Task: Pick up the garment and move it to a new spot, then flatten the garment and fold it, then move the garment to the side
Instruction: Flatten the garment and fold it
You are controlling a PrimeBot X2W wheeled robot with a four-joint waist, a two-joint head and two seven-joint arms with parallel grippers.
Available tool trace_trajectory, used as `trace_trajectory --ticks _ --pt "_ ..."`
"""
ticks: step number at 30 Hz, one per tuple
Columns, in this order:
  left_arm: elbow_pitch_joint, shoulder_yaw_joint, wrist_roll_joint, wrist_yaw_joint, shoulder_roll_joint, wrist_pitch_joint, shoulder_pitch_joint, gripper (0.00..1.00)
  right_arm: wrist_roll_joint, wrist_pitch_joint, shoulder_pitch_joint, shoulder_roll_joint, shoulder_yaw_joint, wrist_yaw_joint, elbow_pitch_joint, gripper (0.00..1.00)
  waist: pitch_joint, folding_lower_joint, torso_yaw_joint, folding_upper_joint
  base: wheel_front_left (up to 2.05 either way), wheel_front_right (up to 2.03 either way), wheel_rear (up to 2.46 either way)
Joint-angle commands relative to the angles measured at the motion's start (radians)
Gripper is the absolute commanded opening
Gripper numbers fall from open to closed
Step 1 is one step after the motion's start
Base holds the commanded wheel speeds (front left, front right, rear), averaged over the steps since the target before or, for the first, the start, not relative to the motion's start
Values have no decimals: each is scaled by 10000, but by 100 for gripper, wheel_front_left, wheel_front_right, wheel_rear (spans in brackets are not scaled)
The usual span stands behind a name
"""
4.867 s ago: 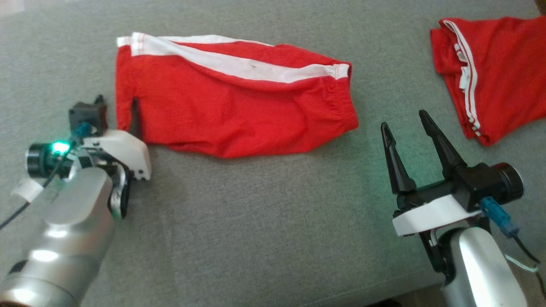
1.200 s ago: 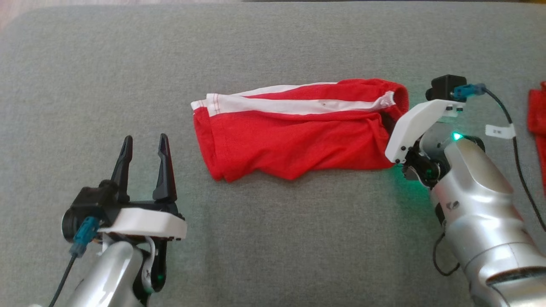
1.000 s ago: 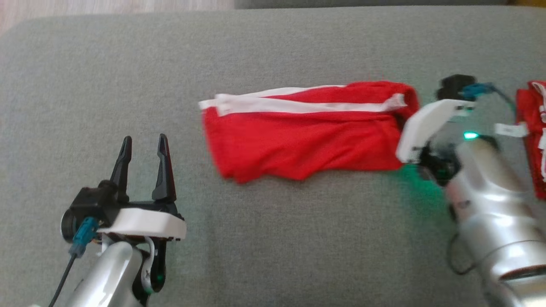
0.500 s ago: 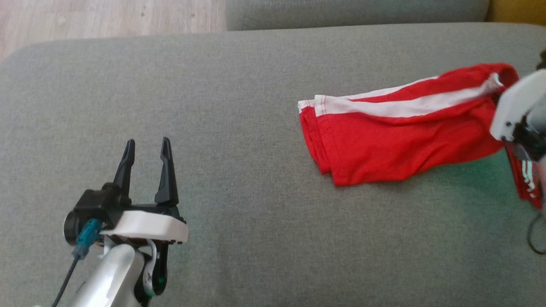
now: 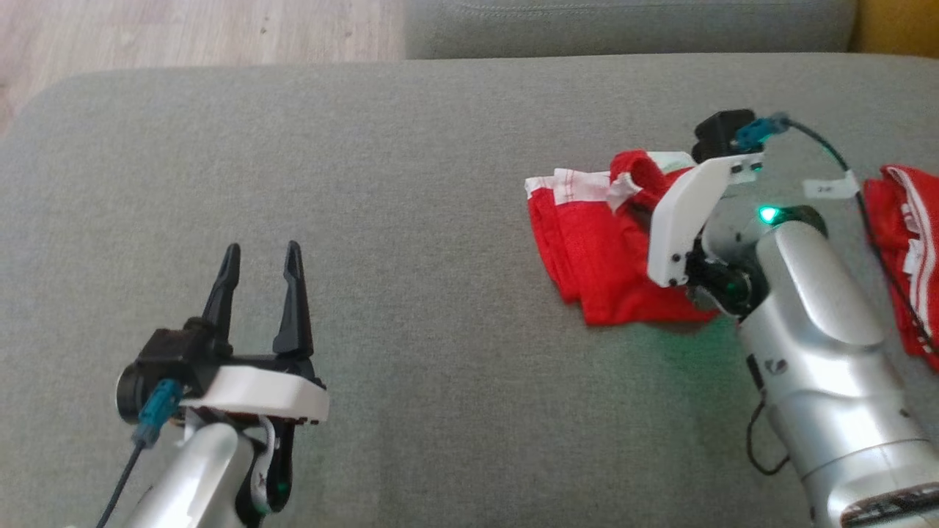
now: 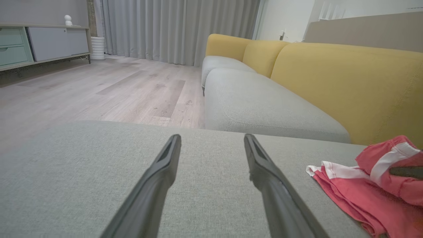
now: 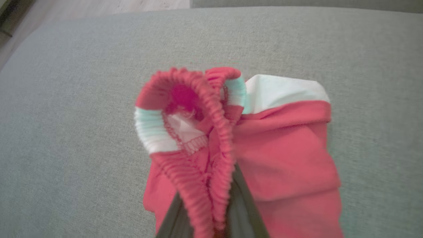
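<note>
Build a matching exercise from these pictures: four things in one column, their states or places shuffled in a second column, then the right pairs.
Things
1. left gripper
2. right gripper
3. red shorts
4. second red garment

States or places
A. lies at the far right of the head view, beyond the right arm
B. open, holding nothing, over the grey cushion
C. shut on the waistband
D. bunched up, one end lifted, the other end on the cushion

Pairs: 1-B, 2-C, 3-D, 4-A
</note>
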Motion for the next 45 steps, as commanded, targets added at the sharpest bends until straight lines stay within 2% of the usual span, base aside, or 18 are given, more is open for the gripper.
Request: trace_trajectory --ticks 1,7,13,14,15,22,26,28,29,32,36,38,44,45 --pt "-318 309 20 -15 270 17 -326 100 -78 -18 -254 282 184 67 -428 0 87 1 90 0 0 0 0" --pt "-275 244 32 -45 231 20 -473 100 -100 -326 -304 530 429 67 -108 0 335 1 312 0 0 0 0" --pt "-159 191 16 -87 161 -11 -585 100 859 -600 -385 544 1108 67 239 0 412 1 450 0 0 0 0" --pt "-137 190 8 -90 155 -17 -588 100 1026 -691 -393 544 1200 67 264 40 405 1 451 0 0 0 0" --pt "-117 191 3 -88 153 -24 -586 100 1188 -808 -403 545 1273 67 281 100 393 1 443 0 0 0 0" --pt "-30 264 -63 -50 197 -90 -448 100 2330 -1304 -476 546 1497 67 -80 100 56 1 201 0 0 0 0" --pt "-50 339 -116 11 270 -122 -254 100 2619 -1371 -342 475 1058 67 -758 100 -172 1 -42 0 0 0 0" --pt "-104 378 -151 51 321 -136 -127 100 2790 -1379 -58 78 544 67 -1483 100 -306 1 -189 0 0 0 0" --pt "-104 378 -151 51 321 -136 -127 100 2790 -1379 -58 78 544 67 -1483 100 -306 1 -189 0 0 0 0" --pt "-170 398 -172 69 374 -141 -60 100 2300 -1727 294 -538 -83 67 -1984 100 -369 1 -281 0 0 0 0" --pt "-235 372 -172 79 393 -137 -56 100 1227 -2395 901 -980 -744 67 -2238 100 -386 1 -314 0 0 0 0" --pt "-271 341 -170 78 385 -127 -68 100 635 -2780 1198 -990 -788 67 -2276 100 -361 1 -299 0 0 0 0" --pt "-277 235 -171 10 347 -101 -176 100 -660 -4034 1694 -357 -456 67 -1945 100 -227 1 -117 0 0 0 0" --pt "-269 219 -168 0 343 -98 -198 100 -854 -4193 1696 -225 -301 67 -1824 75 -196 1 -69 0 0 0 0"
